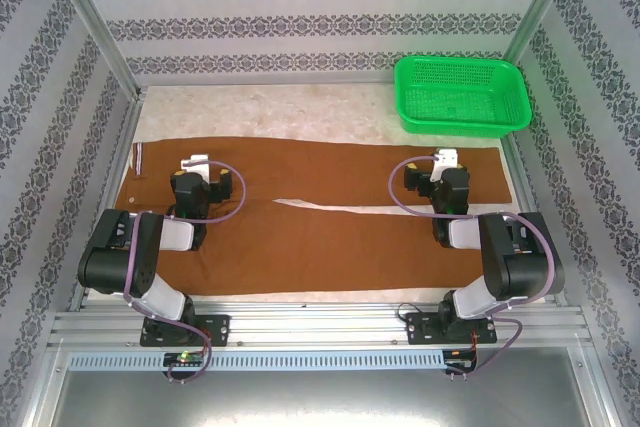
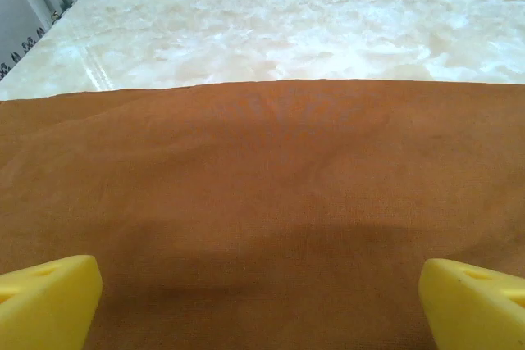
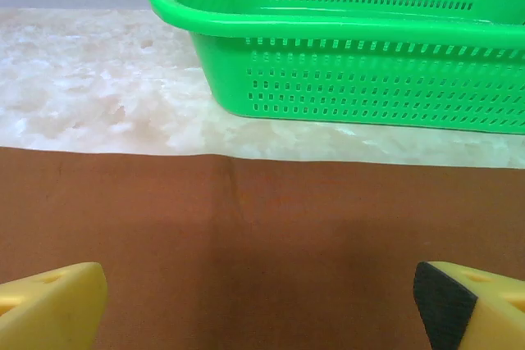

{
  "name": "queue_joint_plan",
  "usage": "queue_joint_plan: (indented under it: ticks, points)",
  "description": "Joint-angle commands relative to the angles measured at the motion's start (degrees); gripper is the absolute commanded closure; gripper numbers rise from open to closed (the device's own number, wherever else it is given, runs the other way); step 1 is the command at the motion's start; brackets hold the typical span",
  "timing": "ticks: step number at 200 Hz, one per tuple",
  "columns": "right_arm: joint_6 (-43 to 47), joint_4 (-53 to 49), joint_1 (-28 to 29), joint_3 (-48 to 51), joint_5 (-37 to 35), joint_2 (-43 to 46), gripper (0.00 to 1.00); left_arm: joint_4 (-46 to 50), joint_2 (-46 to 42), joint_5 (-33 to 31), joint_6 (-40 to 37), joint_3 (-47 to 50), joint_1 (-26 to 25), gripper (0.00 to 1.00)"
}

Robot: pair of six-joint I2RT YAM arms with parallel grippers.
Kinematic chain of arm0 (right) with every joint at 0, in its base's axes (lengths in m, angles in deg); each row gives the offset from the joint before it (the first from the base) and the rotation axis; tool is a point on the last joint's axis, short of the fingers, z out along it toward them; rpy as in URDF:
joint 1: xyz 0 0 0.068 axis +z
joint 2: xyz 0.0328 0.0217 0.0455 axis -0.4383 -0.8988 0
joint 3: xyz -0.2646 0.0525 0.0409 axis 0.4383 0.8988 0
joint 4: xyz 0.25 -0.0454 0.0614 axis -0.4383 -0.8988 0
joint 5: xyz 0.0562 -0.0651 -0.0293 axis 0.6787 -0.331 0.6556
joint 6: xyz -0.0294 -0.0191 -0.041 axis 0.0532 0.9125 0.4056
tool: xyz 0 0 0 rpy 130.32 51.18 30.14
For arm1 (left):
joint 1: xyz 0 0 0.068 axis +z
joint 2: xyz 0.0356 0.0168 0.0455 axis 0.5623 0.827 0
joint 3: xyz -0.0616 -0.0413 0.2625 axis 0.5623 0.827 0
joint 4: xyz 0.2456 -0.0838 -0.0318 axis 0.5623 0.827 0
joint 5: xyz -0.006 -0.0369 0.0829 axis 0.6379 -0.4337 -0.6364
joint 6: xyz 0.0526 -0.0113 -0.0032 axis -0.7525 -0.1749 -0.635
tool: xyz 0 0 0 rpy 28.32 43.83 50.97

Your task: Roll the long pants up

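Near edge: 2 arm bases, both arms reached out over the long pants [image 1: 320, 237]. The pants lay flat, spread left to right across the table [image 1: 300, 112], with a pale slit between the 2 legs at mid-span.

Left gripper [image 2: 262, 305] sat over the far leg near the left end, jaws wide, nothing in them. Right gripper [image 3: 262, 305] sat over the same leg near the right end, also wide and empty.

Both wrist views had the far cloth edge just ahead of the fingertips. My read: no grip made yet. Drop both together and pinch that edge at matching depth, or the roll skews.

Beyond that was bare marble, then the green basket [image 3: 369, 79] at the far right. It sat just beyond the cloth edge, so the right arm should stay low.
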State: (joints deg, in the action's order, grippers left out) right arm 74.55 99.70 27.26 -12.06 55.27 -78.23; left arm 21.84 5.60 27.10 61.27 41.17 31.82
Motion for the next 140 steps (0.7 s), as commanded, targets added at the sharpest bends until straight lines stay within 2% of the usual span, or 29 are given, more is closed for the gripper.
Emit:
queue_joint_plan:
  ticks: [1, 140]
  points:
    - [-0.2, 0.7, -0.2, -0.8, 0.4, 0.7, 0.02, 0.7, -0.2, 0.9, 1.1, -1.2, 1.0, 0.0]
    - [-0.4, 0.1, -0.5, -1.1, 1.0, 0.7, 0.02, 1.0, -0.2, 1.1, 1.2, -1.3, 1.1, 0.0]
